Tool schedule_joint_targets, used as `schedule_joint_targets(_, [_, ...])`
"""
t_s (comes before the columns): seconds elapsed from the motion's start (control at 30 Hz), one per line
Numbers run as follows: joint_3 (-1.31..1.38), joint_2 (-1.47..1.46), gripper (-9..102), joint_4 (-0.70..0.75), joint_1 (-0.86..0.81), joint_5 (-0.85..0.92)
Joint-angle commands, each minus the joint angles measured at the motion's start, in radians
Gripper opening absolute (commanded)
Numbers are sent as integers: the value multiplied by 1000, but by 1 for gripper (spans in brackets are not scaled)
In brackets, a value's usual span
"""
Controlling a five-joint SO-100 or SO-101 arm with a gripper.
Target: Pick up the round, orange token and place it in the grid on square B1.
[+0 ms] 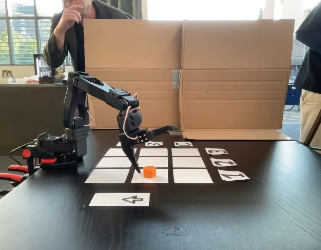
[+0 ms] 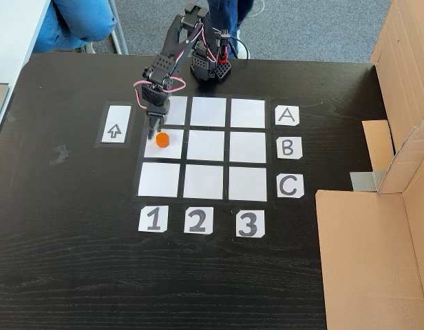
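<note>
Token [image 1: 149, 171] on grid [image 1: 189, 162], gripper [image 1: 150, 151] seemingly open.

black table [image 1: 264, 208], cardboard screen [image 1: 233, 78], windows [image 1: 14, 31]

- The token [image 2: 162, 140] is a small bright orange puck, a short faceted cylinder, lying flat on square B1 [image 2: 172, 146], near that square's upper edge in a fixed view.
- The grid [image 2: 204, 181] is a 3x3 array of white paper rectangles with black gaps.
- Square B1 lines up with the B and 1 labels, in the grid's middle row, column above the 1.
</note>
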State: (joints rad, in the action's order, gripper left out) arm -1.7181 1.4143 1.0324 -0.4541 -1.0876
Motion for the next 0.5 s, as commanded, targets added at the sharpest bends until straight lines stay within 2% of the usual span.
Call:
schedule_joint_targets(0.0, [-6,150,97,-37,-46,-28])
schedule_joint_targets(0.27, [-23,414,97,-106,-204,-35])
schedule_joint_targets(0.47, [-12,597,97,-216,-393,-81])
